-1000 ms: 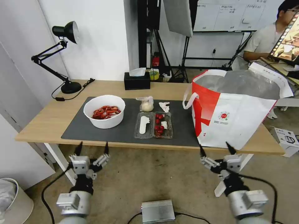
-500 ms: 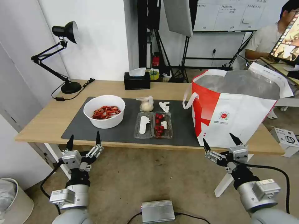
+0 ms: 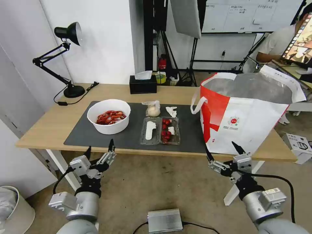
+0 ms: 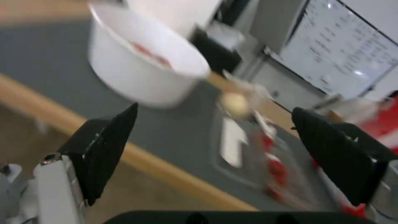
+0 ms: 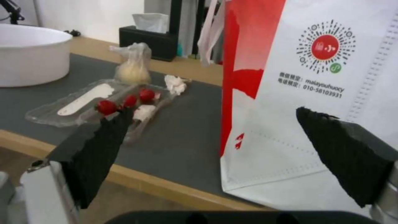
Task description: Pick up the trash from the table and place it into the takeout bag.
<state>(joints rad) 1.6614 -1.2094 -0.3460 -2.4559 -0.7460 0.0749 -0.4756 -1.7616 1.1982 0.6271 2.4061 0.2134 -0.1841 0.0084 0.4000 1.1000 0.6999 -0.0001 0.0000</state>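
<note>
A: Where does the trash sit?
B: On the mat [image 3: 130, 138], left of the takeout bag [image 3: 247, 125]: bowl [image 3: 109, 116], tray [image 3: 160, 130], tissue [image 3: 171, 111], knotted bag [image 3: 153, 109].
A: And the end effectors?
B: The left end effector [image 3: 100, 153] and the right end effector [image 3: 222, 153] hang above and in front of the tabletop [image 3: 48, 125] edge, fingers spread wide, holding nothing. Each probably needs to stay clear of that edge when reaching in.

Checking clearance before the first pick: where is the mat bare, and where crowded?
Bare: the mat between the tray and takeout bag, and left of the bowl. Crowded: knotted bag and tissue sit close behind the tray.
</note>
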